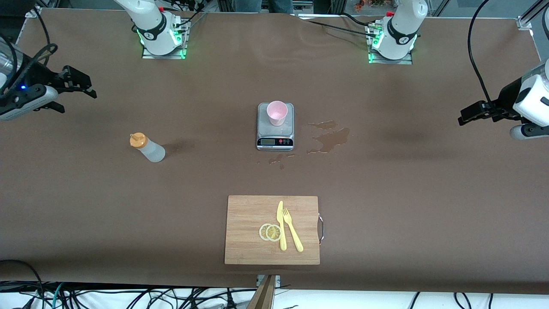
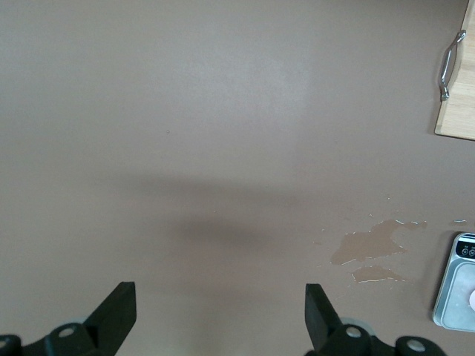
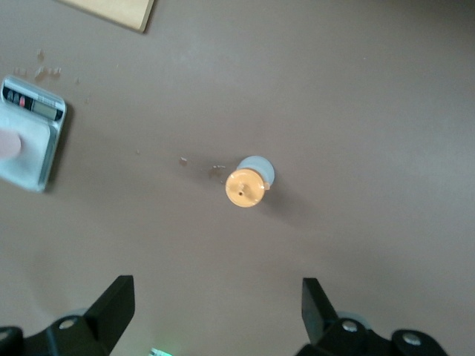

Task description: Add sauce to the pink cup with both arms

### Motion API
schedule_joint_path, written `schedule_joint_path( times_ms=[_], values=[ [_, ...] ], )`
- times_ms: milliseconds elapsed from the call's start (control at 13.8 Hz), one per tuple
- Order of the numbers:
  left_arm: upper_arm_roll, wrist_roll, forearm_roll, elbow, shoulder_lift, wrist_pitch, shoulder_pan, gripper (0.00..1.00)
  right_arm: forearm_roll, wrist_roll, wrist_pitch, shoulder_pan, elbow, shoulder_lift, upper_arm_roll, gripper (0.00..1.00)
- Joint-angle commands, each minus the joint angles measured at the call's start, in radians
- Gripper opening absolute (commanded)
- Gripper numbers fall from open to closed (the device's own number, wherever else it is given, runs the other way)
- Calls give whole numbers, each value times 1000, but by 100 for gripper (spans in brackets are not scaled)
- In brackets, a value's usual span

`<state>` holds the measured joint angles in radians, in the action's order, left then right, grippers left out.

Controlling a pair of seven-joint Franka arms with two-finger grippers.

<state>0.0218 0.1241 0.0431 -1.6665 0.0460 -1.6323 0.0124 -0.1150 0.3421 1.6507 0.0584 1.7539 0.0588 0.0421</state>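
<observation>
Pink cup [image 1: 277,112]: seated on the scale [image 1: 275,139].
Sauce [image 1: 147,147]: parked upright toward the right arm's end.
Left gripper [image 2: 219,311]: held aloft, fingers spread.
Right gripper [image 3: 217,308]: held aloft, fingers spread.

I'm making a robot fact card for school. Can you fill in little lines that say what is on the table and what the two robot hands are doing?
sauce: bottle upright on the table, orange cap on, toward the right arm's end
pink cup: upright on the scale
spill: wet patch on the table beside the scale
cutting board: nearer the front camera than the scale, holds lemon slices, knife, fork
right gripper: open, empty, in the air, moving
left gripper: open, empty, in the air, waiting
</observation>
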Motion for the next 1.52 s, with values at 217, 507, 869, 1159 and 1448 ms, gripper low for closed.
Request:
schedule_joint_path(
  times_ms=[217,507,869,1159,1448],
  values=[
    [4,-17,26,20,6,11,-3,100,116,-276,33,54,21,47,-42,100],
    [3,-17,26,20,6,11,-3,100,144,-275,72,54,21,55,-44,100],
    [4,-17,26,22,8,11,-3,100,92,-267,61,51,19,53,-18,100],
    [4,-32,29,25,11,11,-3,100,90,-264,32,49,-19,21,-13,100],
    [4,-32,27,25,11,12,-3,100,92,-265,24,46,-20,19,-10,100]
  ],
)
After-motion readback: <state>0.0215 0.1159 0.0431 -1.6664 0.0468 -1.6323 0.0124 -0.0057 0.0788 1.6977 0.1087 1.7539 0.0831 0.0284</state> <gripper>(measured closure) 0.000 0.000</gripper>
